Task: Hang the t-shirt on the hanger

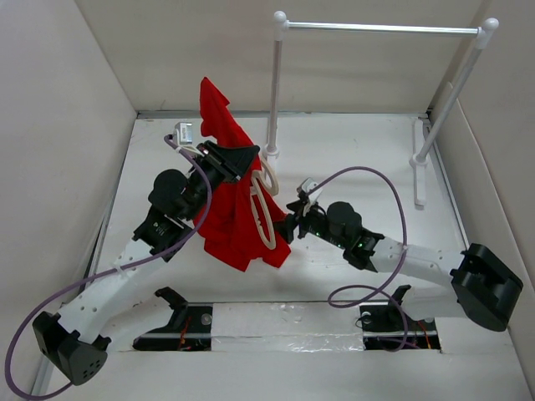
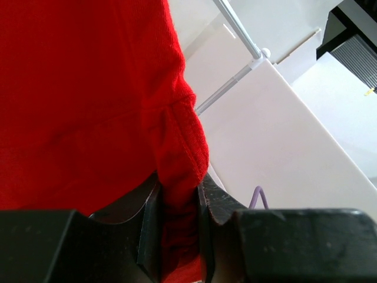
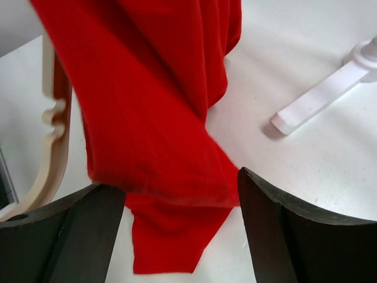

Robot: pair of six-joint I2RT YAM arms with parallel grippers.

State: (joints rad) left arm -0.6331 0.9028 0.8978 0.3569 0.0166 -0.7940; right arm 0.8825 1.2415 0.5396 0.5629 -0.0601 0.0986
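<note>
The red t-shirt [image 1: 230, 213] hangs crumpled above the table, with one corner sticking up toward the back. My left gripper [image 1: 236, 160] is shut on a fold of the t-shirt [image 2: 94, 100], and the cloth is pinched between its fingers [image 2: 150, 236]. The cream hanger [image 1: 264, 215] hangs along the shirt's right side, partly covered by cloth. What holds it up is hidden. My right gripper [image 1: 287, 224] is just right of the shirt, open. Its jaws stand wide apart with the t-shirt's [image 3: 153, 118] hem hanging loose in front of them. The hanger's edge [image 3: 52, 141] shows at the left.
A tall white rack with a metal rail [image 1: 380, 27] stands at the back right, and one of its feet [image 3: 321, 97] lies near my right gripper. Enclosure walls close in the table on the left, right and back. A purple cable [image 1: 380, 180] loops over the right arm.
</note>
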